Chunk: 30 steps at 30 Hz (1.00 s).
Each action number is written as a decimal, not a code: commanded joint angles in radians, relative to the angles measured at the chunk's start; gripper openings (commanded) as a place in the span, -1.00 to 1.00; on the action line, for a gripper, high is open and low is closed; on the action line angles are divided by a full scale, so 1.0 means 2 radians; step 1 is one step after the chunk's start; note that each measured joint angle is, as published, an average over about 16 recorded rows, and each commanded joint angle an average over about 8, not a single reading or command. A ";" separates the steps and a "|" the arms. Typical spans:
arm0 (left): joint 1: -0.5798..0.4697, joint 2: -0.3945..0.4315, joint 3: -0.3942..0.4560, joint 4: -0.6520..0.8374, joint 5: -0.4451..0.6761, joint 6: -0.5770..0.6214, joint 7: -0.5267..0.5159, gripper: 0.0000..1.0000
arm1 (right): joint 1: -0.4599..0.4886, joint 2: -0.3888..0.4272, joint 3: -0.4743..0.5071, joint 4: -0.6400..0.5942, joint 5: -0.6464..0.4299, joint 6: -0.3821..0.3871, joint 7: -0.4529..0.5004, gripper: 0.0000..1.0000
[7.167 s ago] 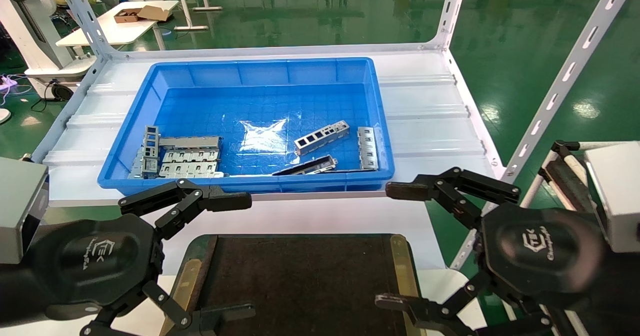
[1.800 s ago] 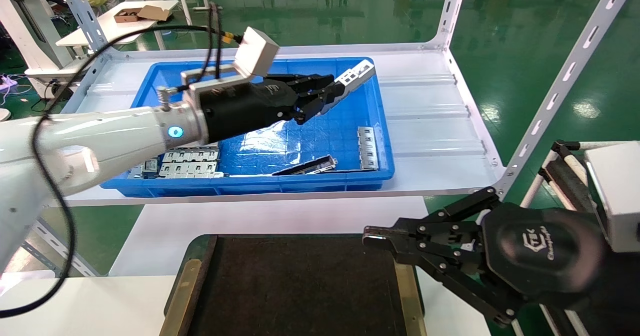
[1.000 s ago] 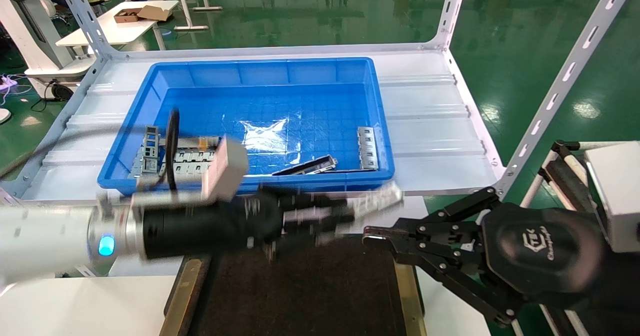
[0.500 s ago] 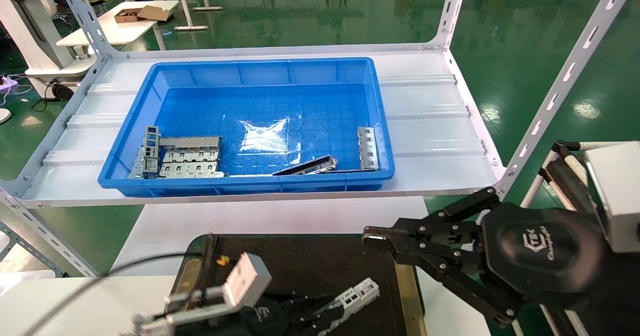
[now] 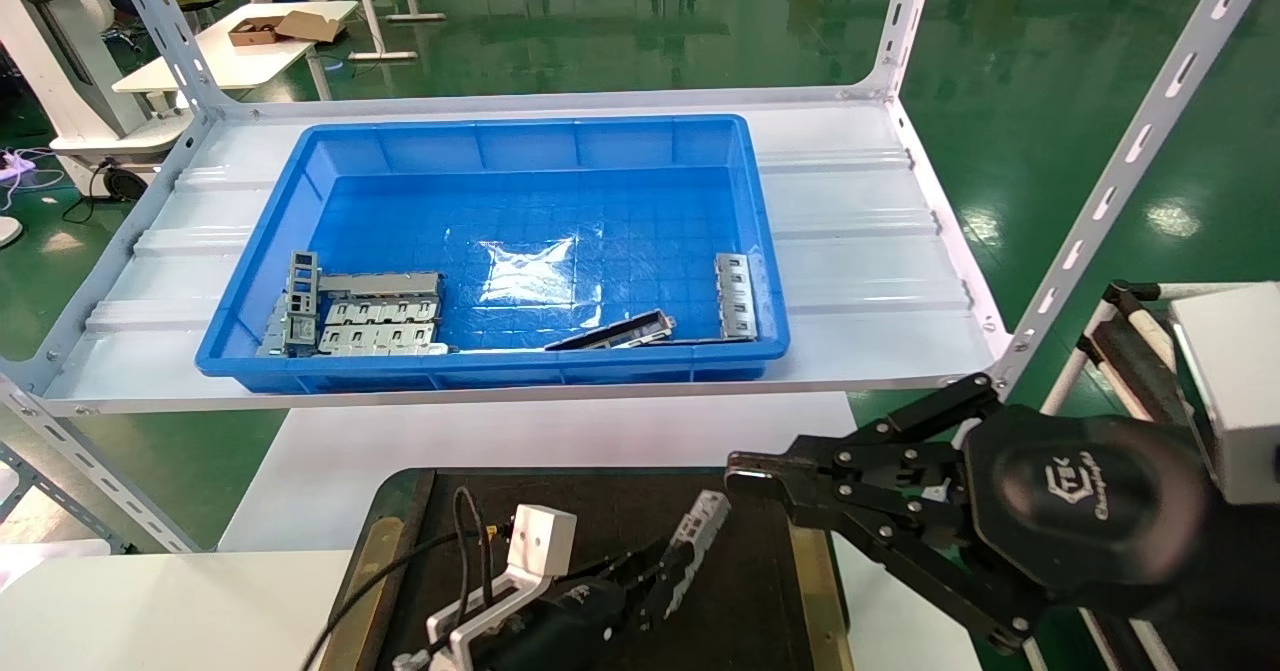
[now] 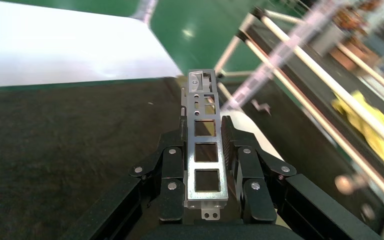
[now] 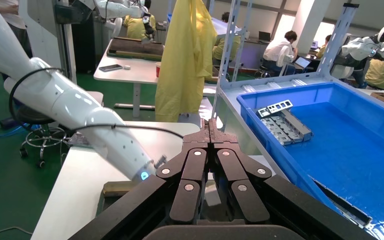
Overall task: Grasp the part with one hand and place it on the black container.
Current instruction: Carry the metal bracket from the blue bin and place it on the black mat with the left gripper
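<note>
The black container (image 5: 600,511) now sits under the left tool (image 5: 655,576), which has come from the blue bin (image 5: 760,251) clenched on the part (image 5: 700,526), held tilted just above the mat; release looks next. The right tool (image 5: 745,471) waits beside it, closed

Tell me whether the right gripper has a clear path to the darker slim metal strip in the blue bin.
Probably yes: the right gripper, shut, sits near the strip, with only the blue bin wall between; nothing lies over the strip.
</note>
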<state>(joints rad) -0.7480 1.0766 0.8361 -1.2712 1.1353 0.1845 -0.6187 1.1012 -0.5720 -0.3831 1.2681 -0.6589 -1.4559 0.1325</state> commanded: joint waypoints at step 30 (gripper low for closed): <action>-0.070 0.134 0.136 0.177 -0.148 -0.230 0.003 -1.00 | 0.000 0.000 0.000 0.000 0.000 0.000 0.000 -1.00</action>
<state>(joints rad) -0.8845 1.3433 1.1052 -0.9179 0.8414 -0.2756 -0.6127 1.1013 -0.5719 -0.3834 1.2681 -0.6587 -1.4558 0.1323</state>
